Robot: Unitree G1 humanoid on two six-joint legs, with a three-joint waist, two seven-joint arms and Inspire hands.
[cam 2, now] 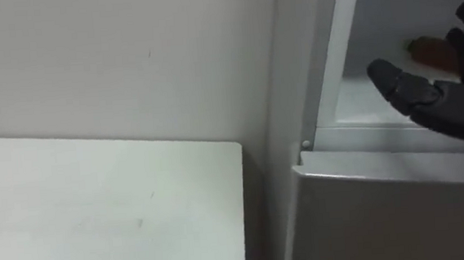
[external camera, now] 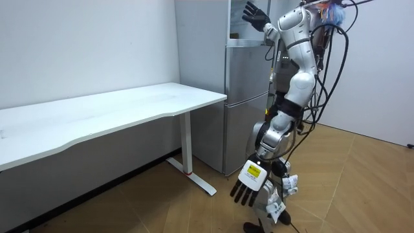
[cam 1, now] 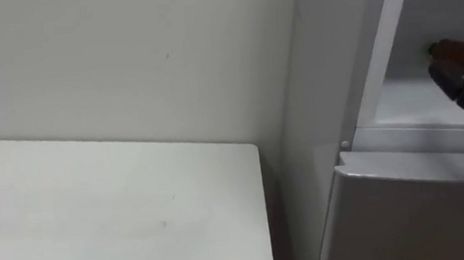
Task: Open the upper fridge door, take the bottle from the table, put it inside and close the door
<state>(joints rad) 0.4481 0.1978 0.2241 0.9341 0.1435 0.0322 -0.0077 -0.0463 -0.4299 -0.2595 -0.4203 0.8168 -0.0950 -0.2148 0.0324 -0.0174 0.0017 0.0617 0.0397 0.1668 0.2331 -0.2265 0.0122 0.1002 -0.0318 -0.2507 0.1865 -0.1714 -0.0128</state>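
Brown bottle [cam 2: 429, 49] blurred inside upper fridge [cam 2: 357, 105], partly hidden behind splayed right hand [cam 2: 451, 106]; left hand [external camera: 247, 188] hangs slack.

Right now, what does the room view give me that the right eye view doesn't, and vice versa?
Room view: the left hand hanging open low beside the robot, plus the wood floor. Right eye view: what looks like the bottle, brownish, inside the upper fridge. Both: the right hand open in that fridge, with the white table alongside.
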